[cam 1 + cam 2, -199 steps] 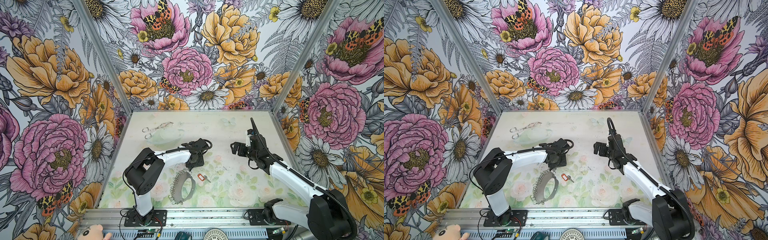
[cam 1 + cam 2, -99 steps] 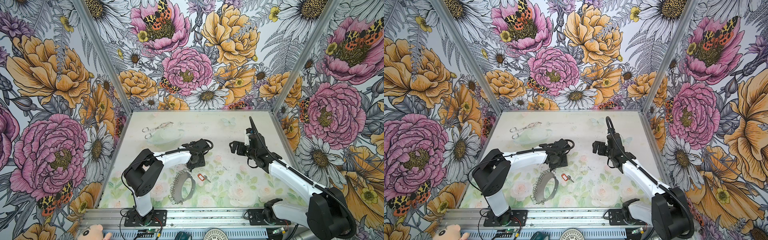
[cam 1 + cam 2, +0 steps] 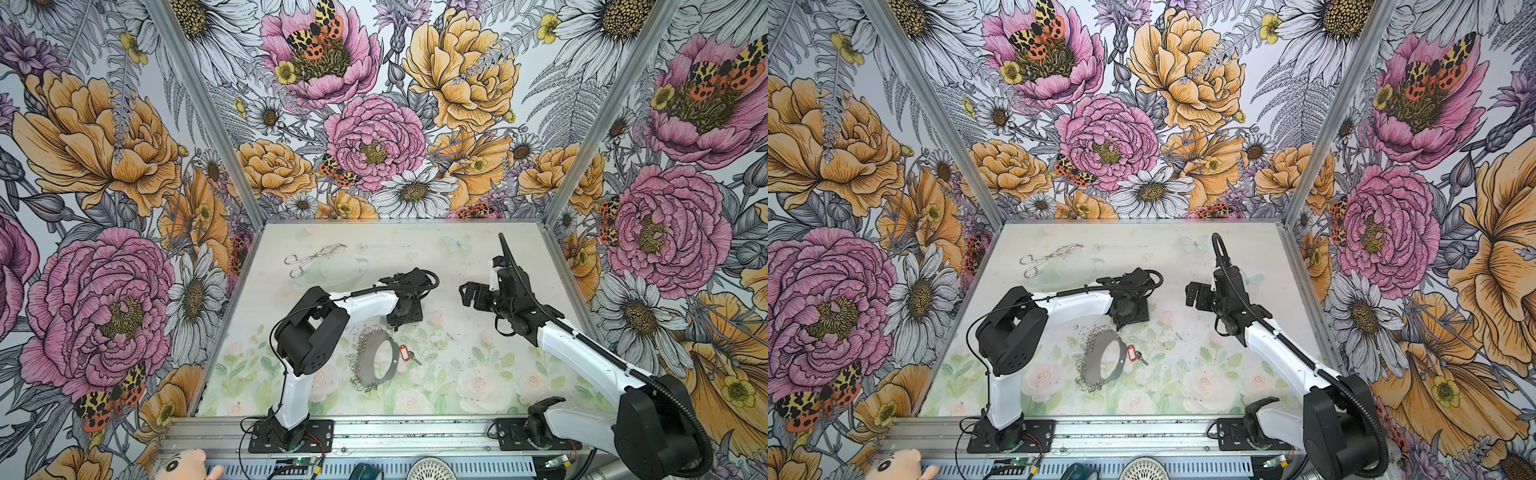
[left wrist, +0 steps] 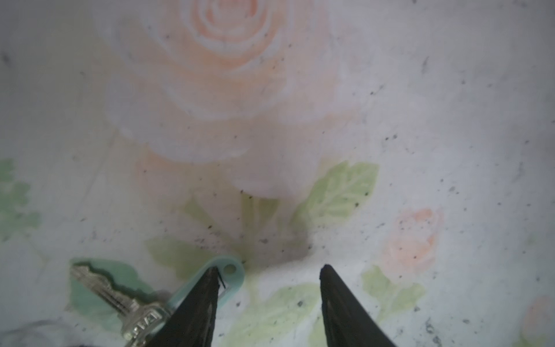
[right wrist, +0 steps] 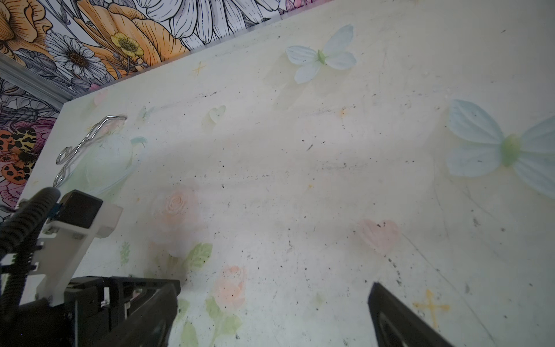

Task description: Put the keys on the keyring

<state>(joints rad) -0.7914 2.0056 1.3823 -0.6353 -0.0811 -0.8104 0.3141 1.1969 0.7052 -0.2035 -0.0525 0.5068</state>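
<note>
Nearest the arm bases, the keyring (image 3: 390,365) lies flat on the bench (image 3: 478,374). It is a dark grey, matte hoop of flat band, fringed with thin bright wire rings that splay loosely, so it would probably slide if nudged. Just beside its right flank lie the keys (image 3: 404,353), small silvery metal pieces with a glossy red plastic tag and a white label. I cannot tell whether they touch the hoop. They look threaded onto nothing, so the task seems barely begun.

A little farther in, the left gripper (image 3: 400,324) points down at the bench just past the hoop. Seen from its wrist, the left gripper (image 4: 269,267) has its black tapered fingers spread, with only bare printed surface between them, so it holds nothing. One fingertip overlaps a pale teal tag (image 4: 231,276), smooth rounded plastic with a small eyelet. The tag is joined to a toothed silver key (image 4: 120,297) lying flat. The low, half-wide stance looks meant for straddling that thin tag. Because the tag sits so flat, a pinch would need a tip to catch its edge.

Farther back and to the right, the right gripper (image 3: 467,293) hovers above the bench. In its wrist view the right gripper (image 5: 274,285) is fully spread and empty, probably kept clear until the hoop needs steadying.

Farthest, near the back wall, the scissor-shaped silver wire tongs (image 3: 313,257) lie unused.
</note>
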